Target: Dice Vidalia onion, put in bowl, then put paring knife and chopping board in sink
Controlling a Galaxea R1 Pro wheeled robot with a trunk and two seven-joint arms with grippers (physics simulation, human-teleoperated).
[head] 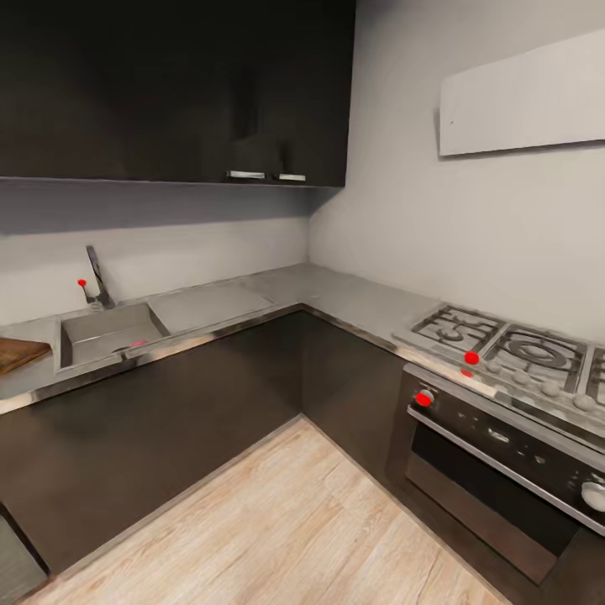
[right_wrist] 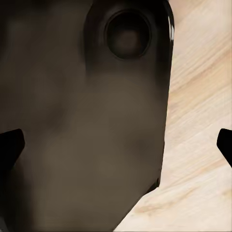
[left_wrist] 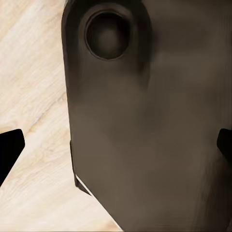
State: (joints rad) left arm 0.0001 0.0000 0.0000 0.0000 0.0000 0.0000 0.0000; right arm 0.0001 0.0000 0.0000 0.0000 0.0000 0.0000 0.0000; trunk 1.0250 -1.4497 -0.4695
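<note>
Countertop (head: 336, 298) runs L-shaped w/ bare stretches at the corner and on the drainer just right of the sink (head: 109, 334). Sink basin is open from above; tap (head: 99, 277) stands at its back edge, the pinkish onion lies inside by its front rim. Board (head: 17, 353) sits left of sink. Upper cabinets (head: 176, 88) overhang the back of the left run. Hob (head: 512, 353) takes the right run. Floor (head: 294, 521) in front is open. Both wrist views: dark robot body close ahead, fingertips (left_wrist: 9, 150) wide apart.

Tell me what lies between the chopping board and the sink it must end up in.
Nothing visible does. The chopping board lies on the countertop at the head view's left edge, right beside the sink; only a bare strip of worktop separates them.
</note>
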